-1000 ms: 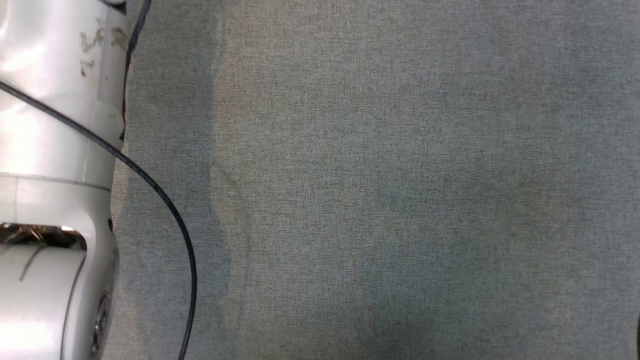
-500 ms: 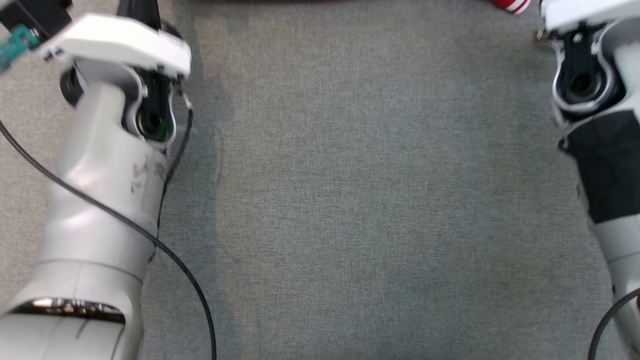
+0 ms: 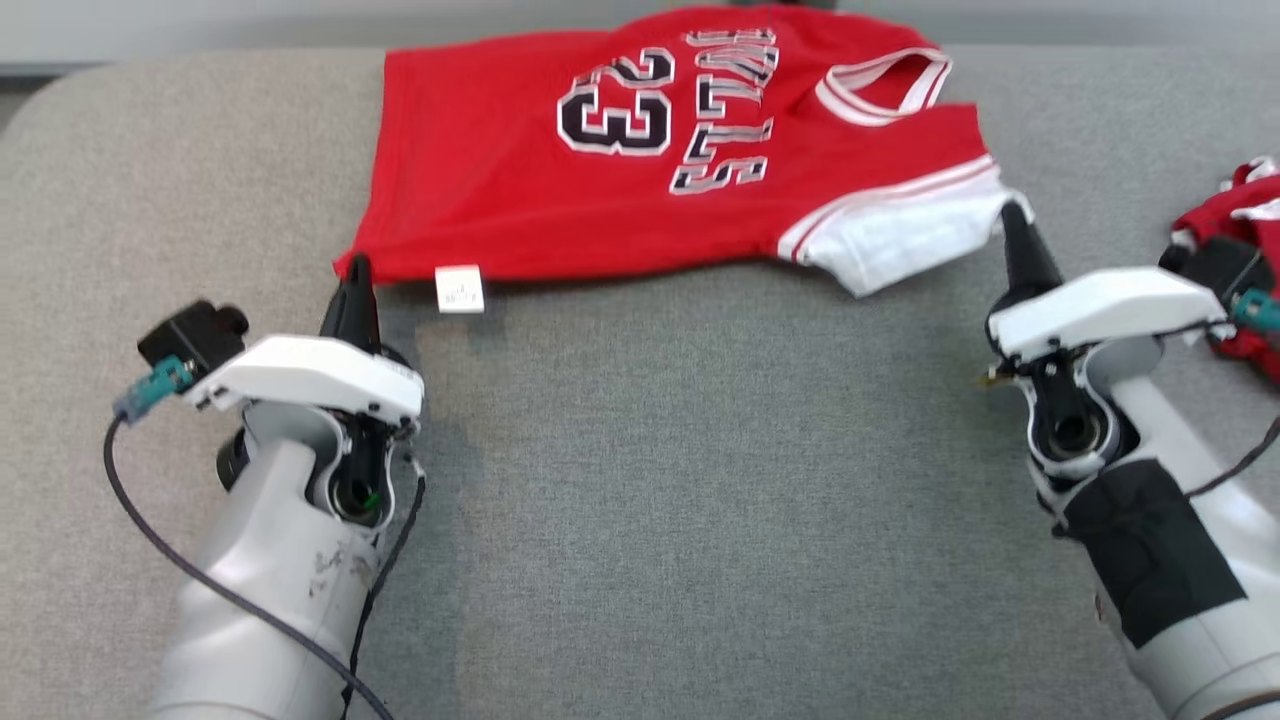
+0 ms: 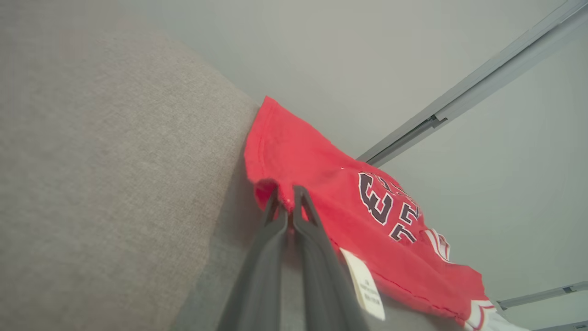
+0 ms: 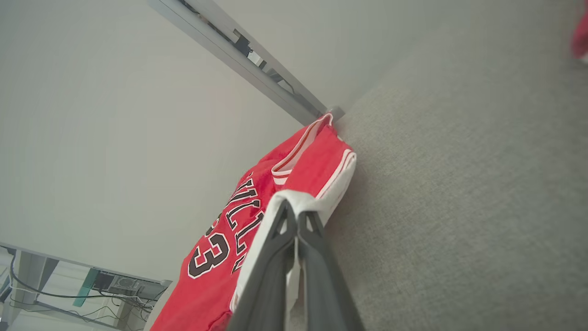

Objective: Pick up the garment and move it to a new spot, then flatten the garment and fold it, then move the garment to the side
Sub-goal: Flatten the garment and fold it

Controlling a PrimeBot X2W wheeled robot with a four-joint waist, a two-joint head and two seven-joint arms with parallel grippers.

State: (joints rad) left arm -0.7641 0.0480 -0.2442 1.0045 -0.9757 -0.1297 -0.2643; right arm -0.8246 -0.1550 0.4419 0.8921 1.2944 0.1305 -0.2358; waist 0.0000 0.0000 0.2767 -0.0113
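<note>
Red jersey [image 3: 620,170] newly in view after an upward tilt; left hand [image 3: 357,270] and right hand [image 3: 1011,218] pinch its near corners.

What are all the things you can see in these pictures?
jersey: 1, red with white trim and the number 23, spread at the far side of the cloth surface
tag: 1, white, at the jersey's near edge
second garment: 1, red and white, bunched at the right edge
cloth surface: 1, grey, under everything
rails: several, grey, beyond the surface
cable: 1, black, beside the left forearm
left claw: 1, dark, shut on the jersey's red near corner
right claw: 1, dark, shut on the jersey's white sleeve
forearms: 2, pale grey, lower left and lower right
</note>
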